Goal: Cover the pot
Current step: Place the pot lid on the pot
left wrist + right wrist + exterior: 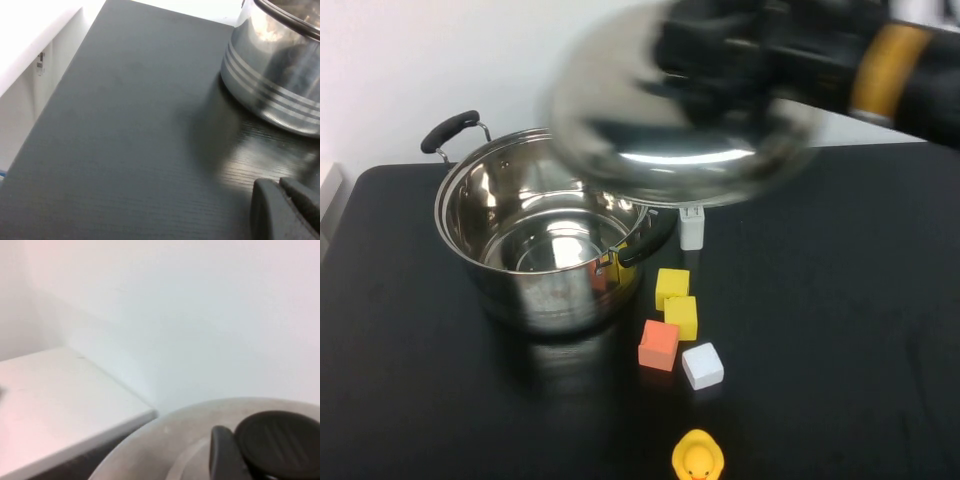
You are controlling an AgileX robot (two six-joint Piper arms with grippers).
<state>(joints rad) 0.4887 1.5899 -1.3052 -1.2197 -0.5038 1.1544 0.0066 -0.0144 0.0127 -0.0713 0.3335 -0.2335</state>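
Observation:
The pot (560, 300), a large shiny steel stockpot with black side handles, stands open at the table's left-centre. Its wall also shows in the left wrist view (270, 85). My right gripper (720, 60) grips the black knob (277, 442) of the domed steel lid (650, 150). It holds the lid in the air, tilted, over the pot's back right rim and apart from it. One finger (222, 455) presses the knob's side. My left gripper (281, 186) is shut and empty, low over the table beside the pot; it is out of the high view.
Two yellow blocks (672, 285) (681, 316), an orange block (659, 344) and a white block (702, 365) lie right of the pot's front. A yellow duck (698, 458) sits at the front edge. A small white object (691, 227) stands behind the blocks.

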